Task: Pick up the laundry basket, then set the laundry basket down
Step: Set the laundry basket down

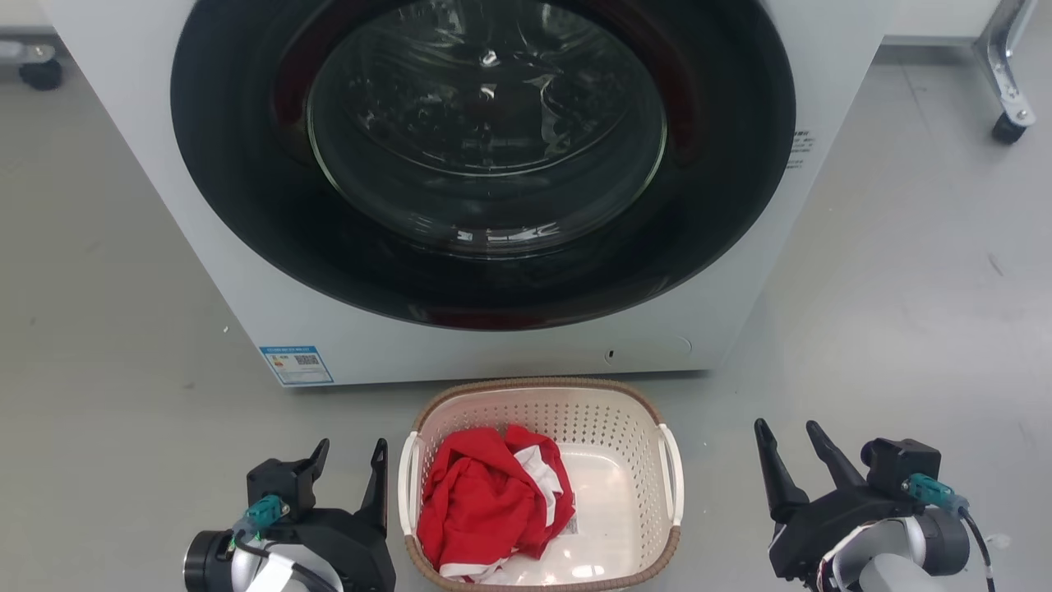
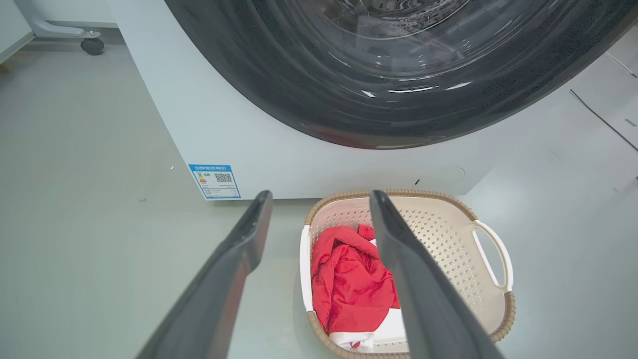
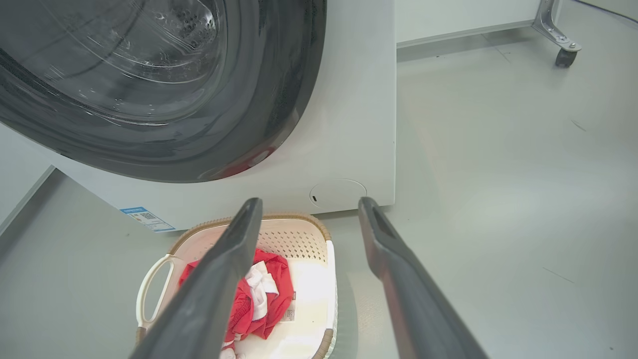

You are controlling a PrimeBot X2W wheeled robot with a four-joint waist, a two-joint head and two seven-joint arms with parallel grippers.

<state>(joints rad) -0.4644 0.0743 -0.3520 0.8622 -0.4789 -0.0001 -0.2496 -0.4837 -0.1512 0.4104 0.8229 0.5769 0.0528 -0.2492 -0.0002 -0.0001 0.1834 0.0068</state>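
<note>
At lower left, the left hand: fingers spread wide, gripping nothing, hovering just beside the basket's left side. In the middle, the laundry basket, resting on the grey floor right in front of the white washing machine, with a red and white garment bunched in its left half. At lower right, the right hand: fingers likewise parted, empty, set a little apart from the basket's right side.

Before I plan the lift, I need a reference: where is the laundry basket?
Head view, bottom centre: the laundry basket sits on the floor just in front of the washer, between the left gripper and right gripper, held by neither.
</note>
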